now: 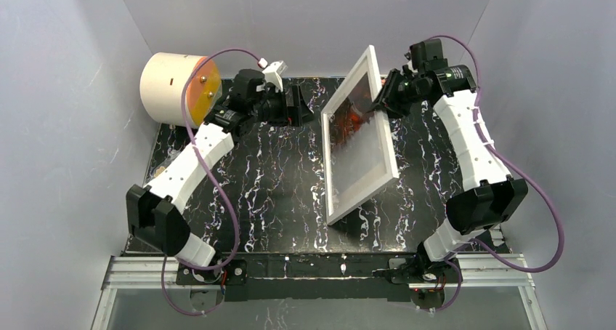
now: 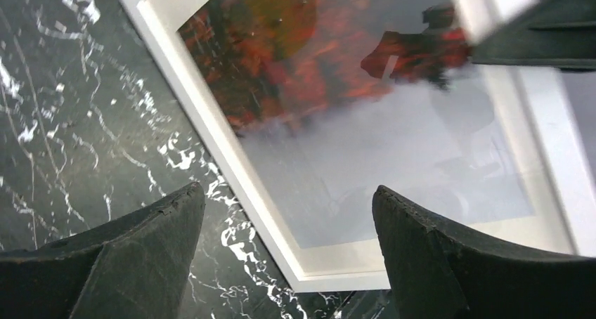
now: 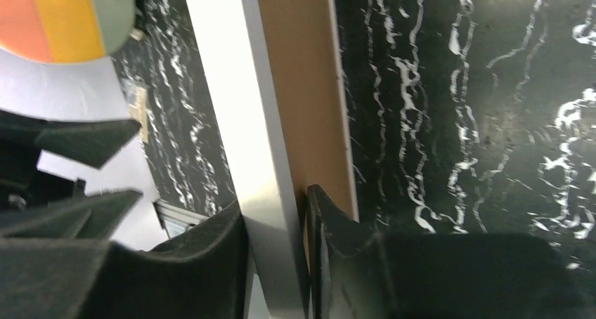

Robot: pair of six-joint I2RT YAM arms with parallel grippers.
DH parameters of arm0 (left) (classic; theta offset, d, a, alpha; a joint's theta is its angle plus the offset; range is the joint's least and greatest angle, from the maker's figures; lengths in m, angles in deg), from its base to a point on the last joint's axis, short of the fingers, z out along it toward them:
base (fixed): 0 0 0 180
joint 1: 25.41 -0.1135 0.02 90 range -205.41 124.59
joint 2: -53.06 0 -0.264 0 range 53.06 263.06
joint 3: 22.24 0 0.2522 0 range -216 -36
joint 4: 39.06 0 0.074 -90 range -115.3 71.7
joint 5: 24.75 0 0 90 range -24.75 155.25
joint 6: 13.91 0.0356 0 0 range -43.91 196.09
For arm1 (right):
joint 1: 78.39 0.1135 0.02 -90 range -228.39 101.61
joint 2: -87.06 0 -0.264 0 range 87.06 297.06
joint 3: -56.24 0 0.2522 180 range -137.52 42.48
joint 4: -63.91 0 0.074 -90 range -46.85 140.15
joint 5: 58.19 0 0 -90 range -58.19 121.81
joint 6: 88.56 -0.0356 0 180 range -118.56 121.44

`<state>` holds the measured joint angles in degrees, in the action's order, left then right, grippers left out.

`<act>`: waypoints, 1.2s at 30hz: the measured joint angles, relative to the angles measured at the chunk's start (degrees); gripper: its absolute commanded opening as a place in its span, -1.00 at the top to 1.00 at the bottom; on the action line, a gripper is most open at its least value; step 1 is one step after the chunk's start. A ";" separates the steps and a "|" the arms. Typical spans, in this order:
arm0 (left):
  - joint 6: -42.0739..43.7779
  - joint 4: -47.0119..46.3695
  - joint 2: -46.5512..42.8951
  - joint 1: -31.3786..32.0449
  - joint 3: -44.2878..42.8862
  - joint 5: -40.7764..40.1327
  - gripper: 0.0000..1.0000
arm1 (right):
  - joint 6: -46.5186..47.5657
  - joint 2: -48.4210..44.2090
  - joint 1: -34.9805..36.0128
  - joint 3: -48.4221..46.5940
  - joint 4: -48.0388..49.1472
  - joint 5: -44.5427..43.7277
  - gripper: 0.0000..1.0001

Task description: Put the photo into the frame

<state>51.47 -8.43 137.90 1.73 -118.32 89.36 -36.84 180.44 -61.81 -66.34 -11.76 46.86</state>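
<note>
Top external shows the frame tilted up on one edge on the surface, the photo inside it, the right tool clamped on its raised rim. Left wrist: the left tool gapes wide, clear of it. Right wrist: that pinch looks shallow; a slip could drop the frame.

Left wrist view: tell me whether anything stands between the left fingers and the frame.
Nothing visible does. The left gripper is open, and only bare table lies between its fingers and the frame's white edge. The right gripper is shut on the frame's raised edge, out of that path.
</note>
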 measured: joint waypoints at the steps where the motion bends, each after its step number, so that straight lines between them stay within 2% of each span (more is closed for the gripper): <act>1: -0.31 0.11 0.98 -0.02 0.63 -1.03 -0.72 | 1.27 -0.31 -1.44 1.55 0.15 0.42 0.40; 4: -1.09 0.42 3.37 -0.20 2.29 -3.56 -0.70 | 5.46 -1.36 -4.57 6.38 1.42 2.78 0.59; 8: -1.57 1.46 5.42 -0.74 3.69 -6.14 -0.68 | 7.08 -2.80 -6.23 13.35 4.79 5.55 0.64; 12: -2.12 3.10 6.36 -1.31 3.96 -8.76 -0.68 | 7.21 -3.89 -8.00 18.67 8.87 8.85 0.64; 15: -3.30 5.05 6.36 -1.57 3.96 -11.76 -0.69 | 5.46 -7.48 -8.59 26.05 15.61 10.62 0.64; 19: -6.19 7.87 5.88 -1.60 5.20 -16.31 -0.70 | 0.50 -12.98 -8.68 39.10 25.83 13.62 0.57; 24: -10.10 11.41 2.64 -1.90 12.35 -20.92 -0.72 | -5.03 -17.90 -8.63 58.97 41.27 18.32 0.44; 28: -12.11 13.94 -0.39 -2.21 18.47 -23.43 -0.74 | -6.60 -18.14 -8.57 67.52 48.87 20.55 0.21; 32: -12.98 15.65 -1.73 -2.29 21.42 -24.52 -0.76 | -6.73 -17.59 -8.15 71.43 49.42 19.10 -0.44; 36: -12.92 17.62 -2.51 -2.29 21.99 -24.50 -0.79 | -4.57 -16.48 -7.80 71.82 46.21 15.78 -0.65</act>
<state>38.55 9.18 135.38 -0.57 -96.34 64.86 -41.41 163.96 -69.61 5.49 34.44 62.64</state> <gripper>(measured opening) 0.888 0.770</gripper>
